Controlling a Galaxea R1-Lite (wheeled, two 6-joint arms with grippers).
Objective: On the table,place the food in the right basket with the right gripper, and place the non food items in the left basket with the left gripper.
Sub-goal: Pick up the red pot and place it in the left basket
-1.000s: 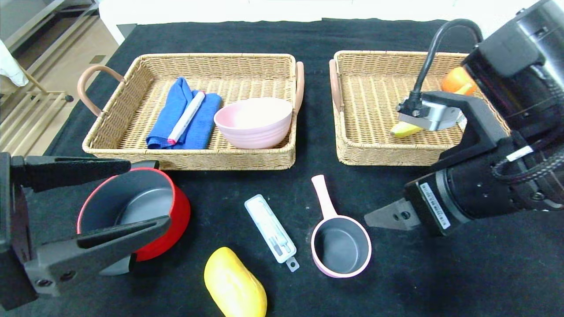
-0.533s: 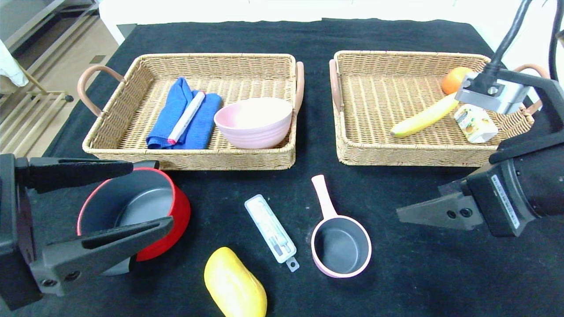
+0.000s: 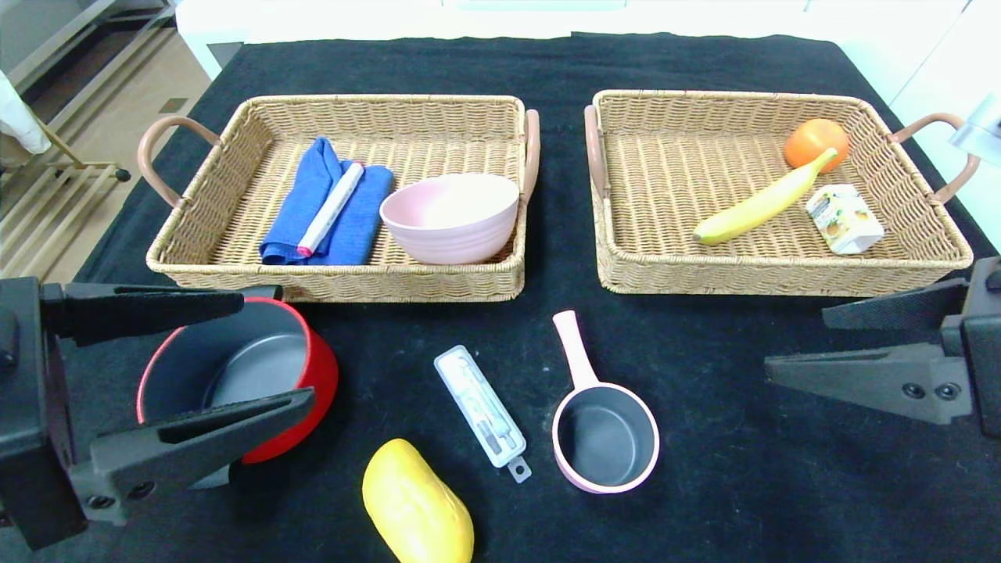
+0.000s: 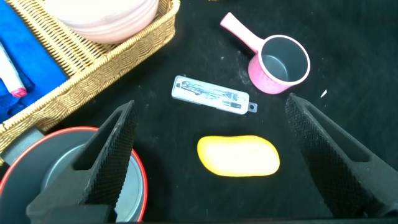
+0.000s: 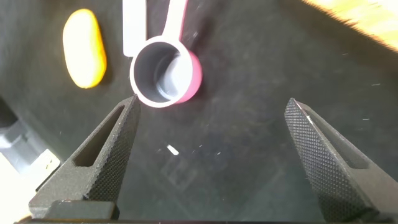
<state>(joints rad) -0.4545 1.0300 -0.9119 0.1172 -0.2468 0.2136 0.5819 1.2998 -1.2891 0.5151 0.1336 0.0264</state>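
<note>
On the black table (image 3: 743, 485), the yellow mango-like fruit (image 3: 417, 503) lies at the front, also in the left wrist view (image 4: 238, 155) and right wrist view (image 5: 84, 47). The red pot (image 3: 238, 375), white case (image 3: 481, 407) and pink saucepan (image 3: 602, 434) stand loose. The left basket (image 3: 336, 285) holds the pink bowl (image 3: 450, 215). The right basket (image 3: 774, 274) holds a banana (image 3: 762, 202), orange (image 3: 816, 142) and drink carton (image 3: 843, 219). My left gripper (image 3: 278, 352) is open above the red pot. My right gripper (image 3: 794, 344) is open and empty at the right edge.
A blue cloth (image 3: 332, 205) with a white marker (image 3: 331, 207) lies in the left basket. Floor and a wooden rack (image 3: 47, 188) lie beyond the table's left edge. Bare cloth stretches between the saucepan and my right gripper.
My right arm has pulled back from over the right basket toward the right edge, uncovering the orange, banana and carton. The left gripper has barely moved.
</note>
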